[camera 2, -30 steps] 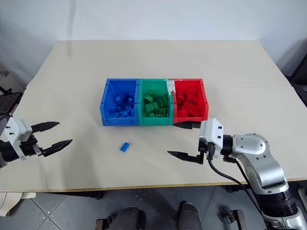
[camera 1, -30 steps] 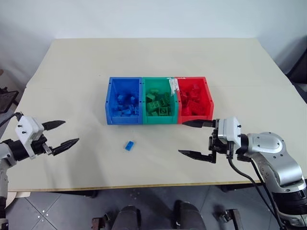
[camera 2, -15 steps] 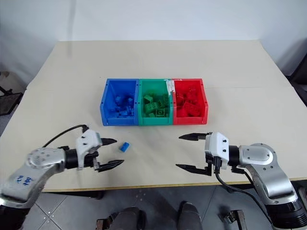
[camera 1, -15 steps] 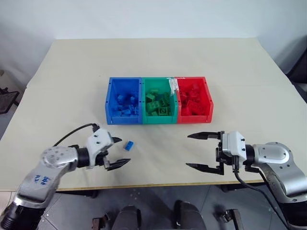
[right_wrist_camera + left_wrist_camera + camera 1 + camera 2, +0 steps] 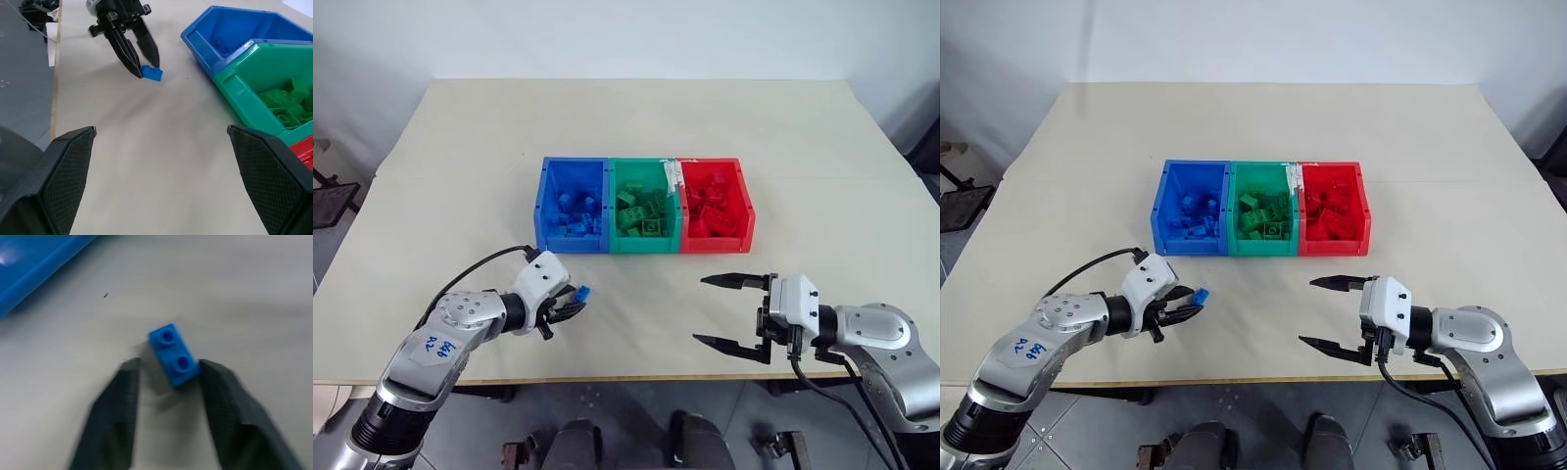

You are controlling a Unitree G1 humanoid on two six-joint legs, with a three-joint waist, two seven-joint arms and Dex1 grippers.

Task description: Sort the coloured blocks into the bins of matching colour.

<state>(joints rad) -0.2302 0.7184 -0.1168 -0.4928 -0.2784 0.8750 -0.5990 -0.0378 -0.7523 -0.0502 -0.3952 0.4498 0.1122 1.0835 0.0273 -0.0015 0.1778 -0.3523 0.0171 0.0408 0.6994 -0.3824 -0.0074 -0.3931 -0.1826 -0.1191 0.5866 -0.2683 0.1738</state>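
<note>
On the bench (image 5: 460, 147), just in front of the blue bin (image 5: 572, 204), left pincer (image 5: 570, 307) is partly closed around a blue two-stud brick (image 5: 174, 354), one finger touching it; right pincer (image 5: 732, 311) wide open, empty, well apart

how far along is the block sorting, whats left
Nearly done: the blue bin, green bin and red bin each hold blocks of their own colour. In hand: the left gripper is at the last loose blue block on the table, not yet clamped. Left: grip and drop it in blue.
</note>
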